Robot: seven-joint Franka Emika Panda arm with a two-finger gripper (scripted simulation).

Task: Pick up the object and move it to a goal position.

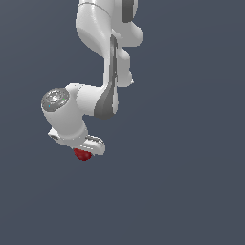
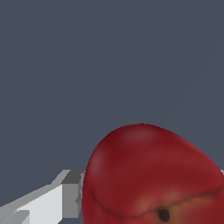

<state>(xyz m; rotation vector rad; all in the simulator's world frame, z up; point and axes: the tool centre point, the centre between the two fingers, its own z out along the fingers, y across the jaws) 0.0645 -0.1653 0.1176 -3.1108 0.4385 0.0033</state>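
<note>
The object [image 1: 83, 154] is a small dark red roundish item that peeks out under the white gripper [image 1: 87, 148] in the exterior view. In the wrist view the object [image 2: 148, 175] fills the lower part of the picture, very close to the camera, with a dark stem pit on it. One grey-tipped finger [image 2: 69, 194] presses against its side. Only a sliver of the other finger shows at the picture's edge. The gripper is shut on the object. The fingertips are hidden in the exterior view.
The white arm [image 1: 103, 57] comes down from the top of the exterior view. Around it is only a plain dark blue-grey background [image 1: 191, 167]. No goal marker shows.
</note>
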